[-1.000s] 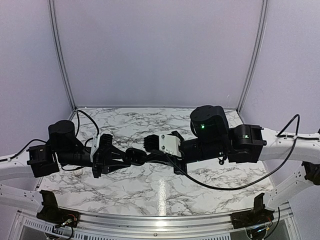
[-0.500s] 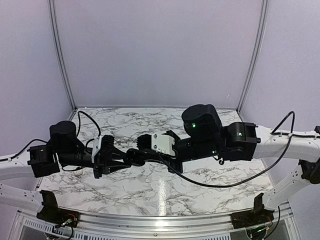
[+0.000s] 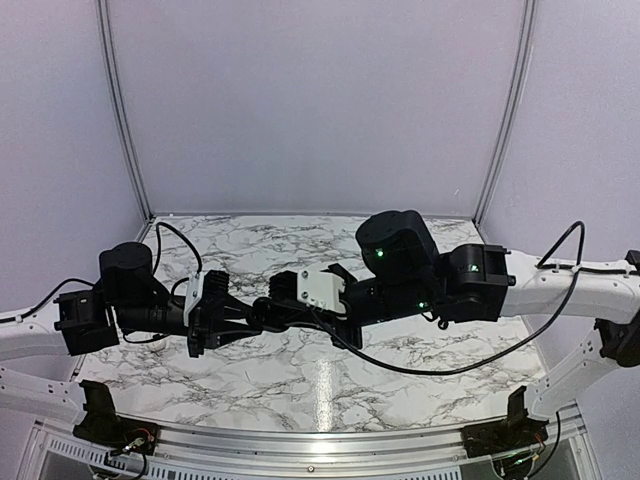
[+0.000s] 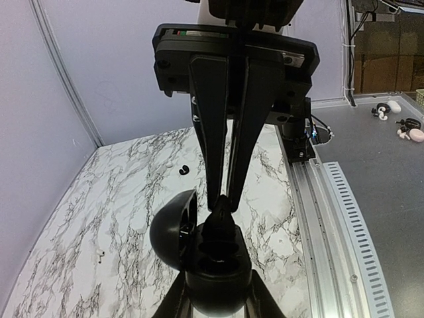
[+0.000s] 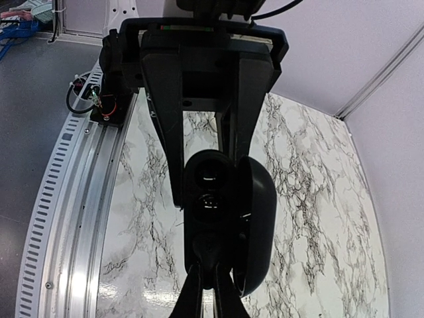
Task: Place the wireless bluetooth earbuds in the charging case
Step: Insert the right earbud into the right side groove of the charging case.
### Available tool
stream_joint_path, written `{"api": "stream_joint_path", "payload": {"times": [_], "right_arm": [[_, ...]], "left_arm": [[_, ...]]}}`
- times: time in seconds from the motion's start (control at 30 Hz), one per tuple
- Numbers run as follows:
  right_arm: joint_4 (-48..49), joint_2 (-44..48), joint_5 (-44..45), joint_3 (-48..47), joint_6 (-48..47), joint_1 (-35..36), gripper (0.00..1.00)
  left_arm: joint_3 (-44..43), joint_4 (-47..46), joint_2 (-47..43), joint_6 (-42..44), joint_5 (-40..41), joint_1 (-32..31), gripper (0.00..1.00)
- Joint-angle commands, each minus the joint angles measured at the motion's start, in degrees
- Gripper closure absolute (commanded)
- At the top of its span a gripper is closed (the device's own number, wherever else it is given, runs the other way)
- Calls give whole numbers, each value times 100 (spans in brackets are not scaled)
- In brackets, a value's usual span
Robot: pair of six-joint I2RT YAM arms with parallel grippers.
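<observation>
The left fingers point(image 5: 167, 132) are clamped on the charging case point(image 4: 213, 268), a black shell held in mid-air over the bench point(image 4: 132, 199) at the centre of the top view, its lid point(image 4: 173, 225) swung open. The right fingers point(image 4: 212, 119) are pinched on what looks like an earbud point(image 4: 222, 211), right at the case mouth. As I judge it, the bud should line up over a free well, go straight down, and be released only once flush. A small black piece point(image 4: 184, 169) lies on the bench, near the middle of the left wrist view; I cannot tell what it is.
</observation>
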State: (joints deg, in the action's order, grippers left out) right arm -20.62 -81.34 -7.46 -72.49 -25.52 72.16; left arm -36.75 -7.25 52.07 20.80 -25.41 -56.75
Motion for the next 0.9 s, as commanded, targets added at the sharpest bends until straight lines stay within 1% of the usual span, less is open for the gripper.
{"api": "stream_joint_path", "payload": {"times": [0.0,0.23,0.4,0.57,0.87], "right_arm": [[-117,-119,-22,-209,103,70,100],[-98,-198,118,-162,235,69,100],[157,-78,78,43,308,70,100],[235,16,87,44,371,66,83],[344,310,122,145,364,70,77]], "left_arm": [[-112,-256,-147,-90,78,-20,100],[-60,-356,-266,-187,102,-20,100],[-67,-373,-274,-212,96,-21,100],[-60,-367,-312,-242,114,-20,100],[-52,-330,-293,-212,129,-20,100]]}}
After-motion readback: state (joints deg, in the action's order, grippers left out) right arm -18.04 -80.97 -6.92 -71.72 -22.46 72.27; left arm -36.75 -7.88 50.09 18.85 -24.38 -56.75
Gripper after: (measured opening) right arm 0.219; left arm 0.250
